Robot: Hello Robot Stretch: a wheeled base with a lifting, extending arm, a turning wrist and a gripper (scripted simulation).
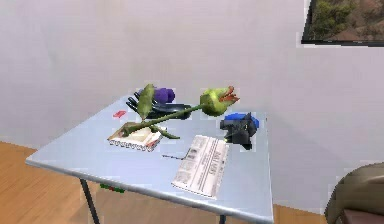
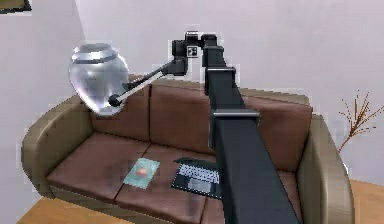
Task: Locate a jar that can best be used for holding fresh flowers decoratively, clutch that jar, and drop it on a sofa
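Observation:
A rounded, silvery glass jar (image 2: 98,72) hangs at the far end of my gripper (image 2: 120,97), clear of every surface, so the gripper holds the jar. It hovers in front of the wall, above the left end of a brown leather sofa (image 2: 95,160) in the arm side view. The dark arm bar (image 2: 235,140) rises over the sofa's middle cushions.
On the sofa seat lie a teal book (image 2: 143,172) and a dark laptop (image 2: 196,177). Dry twigs (image 2: 355,115) stand past its right arm. In the forward view, a blue-grey table (image 1: 70,150) bears a leafy plant (image 1: 175,108), a newspaper (image 1: 203,162) and a blue-black object (image 1: 240,126). The sofa's arm shows at lower right.

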